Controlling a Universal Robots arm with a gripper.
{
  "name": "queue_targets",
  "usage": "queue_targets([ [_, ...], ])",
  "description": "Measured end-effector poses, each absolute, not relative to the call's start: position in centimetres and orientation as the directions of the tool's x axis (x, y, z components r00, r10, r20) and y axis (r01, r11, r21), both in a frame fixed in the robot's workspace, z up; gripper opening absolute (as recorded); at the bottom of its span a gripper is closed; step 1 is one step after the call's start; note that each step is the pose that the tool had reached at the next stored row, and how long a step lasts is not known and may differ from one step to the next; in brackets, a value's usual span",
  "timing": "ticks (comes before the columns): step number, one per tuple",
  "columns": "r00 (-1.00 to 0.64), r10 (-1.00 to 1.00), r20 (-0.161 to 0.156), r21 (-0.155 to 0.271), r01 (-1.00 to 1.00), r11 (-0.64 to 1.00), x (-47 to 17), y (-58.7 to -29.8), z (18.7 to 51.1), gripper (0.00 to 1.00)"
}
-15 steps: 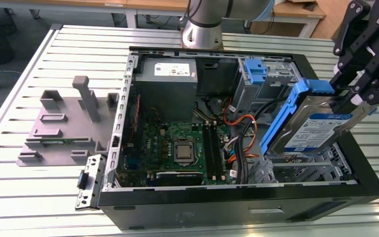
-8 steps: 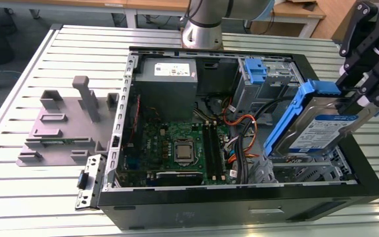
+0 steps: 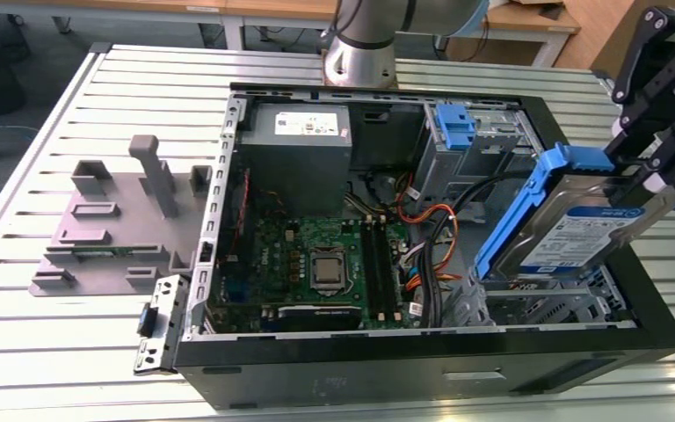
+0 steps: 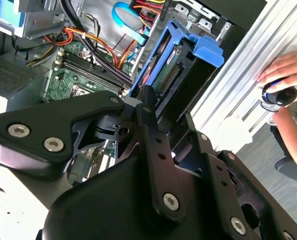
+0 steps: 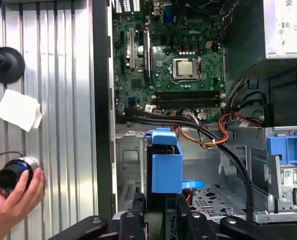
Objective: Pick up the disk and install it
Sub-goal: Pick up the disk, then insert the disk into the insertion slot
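Your gripper (image 3: 652, 180) is clamped on the disk (image 3: 572, 230), fingers closed against its upper end (blue carrier and all). You hold it tilted over the drive bay of the open computer case (image 3: 431, 360), on the exterior view's right.

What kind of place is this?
Probably a robotics lab bench: slatted aluminium table, open black desktop computer case lying on it, and a robot gripper holding a silver hard disk in a blue carrier.
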State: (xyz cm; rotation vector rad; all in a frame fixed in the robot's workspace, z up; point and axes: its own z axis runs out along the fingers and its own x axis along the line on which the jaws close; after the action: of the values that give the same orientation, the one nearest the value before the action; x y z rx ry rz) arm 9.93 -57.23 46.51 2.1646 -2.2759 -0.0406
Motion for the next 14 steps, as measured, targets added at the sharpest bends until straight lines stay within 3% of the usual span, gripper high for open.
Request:
queue_targets([
  [14, -0.05, -0.999, -0.017, 0.019, -0.999, 0.05, 10.52, -57.17, 46.03, 0.35],
])
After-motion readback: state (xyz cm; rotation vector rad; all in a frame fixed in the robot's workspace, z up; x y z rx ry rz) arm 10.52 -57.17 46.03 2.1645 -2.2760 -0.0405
